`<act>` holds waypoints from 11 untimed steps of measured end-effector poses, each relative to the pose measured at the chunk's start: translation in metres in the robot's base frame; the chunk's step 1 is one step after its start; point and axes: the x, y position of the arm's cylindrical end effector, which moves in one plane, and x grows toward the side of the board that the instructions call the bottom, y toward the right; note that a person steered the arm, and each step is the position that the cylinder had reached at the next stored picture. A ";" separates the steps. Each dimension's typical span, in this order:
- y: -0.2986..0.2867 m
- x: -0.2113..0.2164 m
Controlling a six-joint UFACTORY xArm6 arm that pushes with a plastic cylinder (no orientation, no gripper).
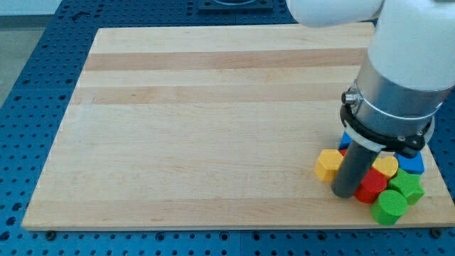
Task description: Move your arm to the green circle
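Arm nearly at its goal. The rod's tip (344, 194) (bare, gripping nothing) rests beside the red block (370, 187); the green circle (389, 207), near the board's (199, 128) bottom-right corner, lies just past it, untouched.

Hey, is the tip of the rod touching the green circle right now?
Apart. The camera view shows my tip at the left edge of the cluster, with a red block lying between it and the green circle at the cluster's bottom right.
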 end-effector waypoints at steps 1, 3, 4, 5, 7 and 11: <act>0.016 -0.003; -0.026 0.034; -0.026 0.041; -0.026 0.041; -0.003 0.041; -0.002 0.042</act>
